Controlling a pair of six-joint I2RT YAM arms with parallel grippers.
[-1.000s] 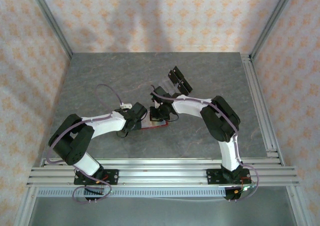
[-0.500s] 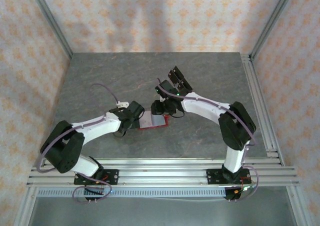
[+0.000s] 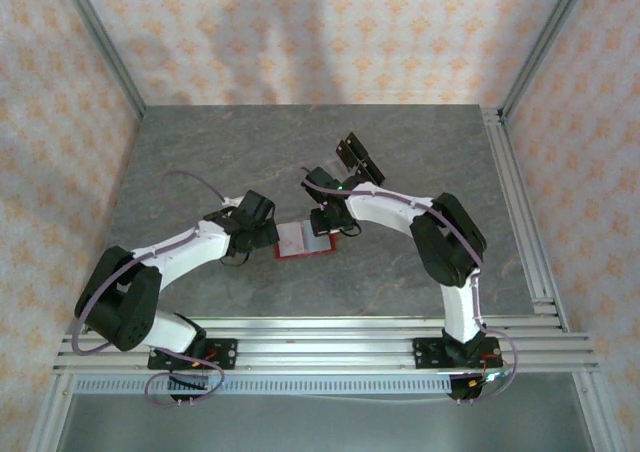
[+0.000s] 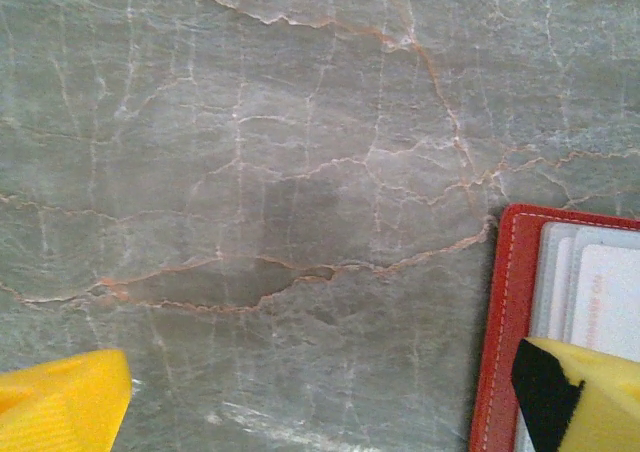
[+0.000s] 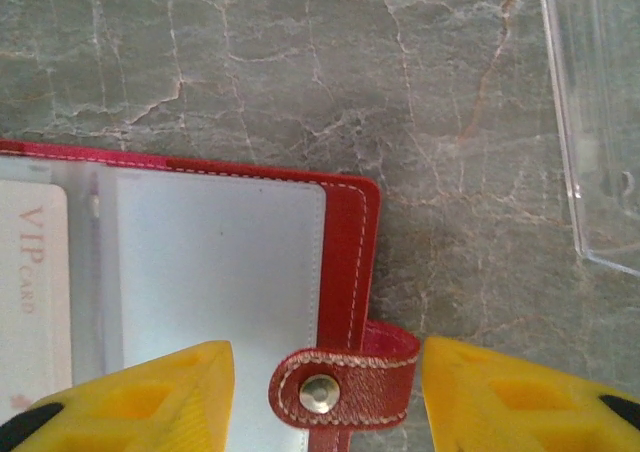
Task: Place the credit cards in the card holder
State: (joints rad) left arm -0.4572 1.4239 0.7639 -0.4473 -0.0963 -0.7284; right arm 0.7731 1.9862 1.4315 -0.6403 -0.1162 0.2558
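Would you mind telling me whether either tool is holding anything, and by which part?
Nothing is held: right tool open astride the card holder's snap tab, left tool open too.

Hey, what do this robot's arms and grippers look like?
The left arm and right arm have white shells and black joints, bolted to a silver rail, with thin mauve cables looping along them. The left gripper and right gripper carry bright yellow wedge-shaped fingers with black patches.
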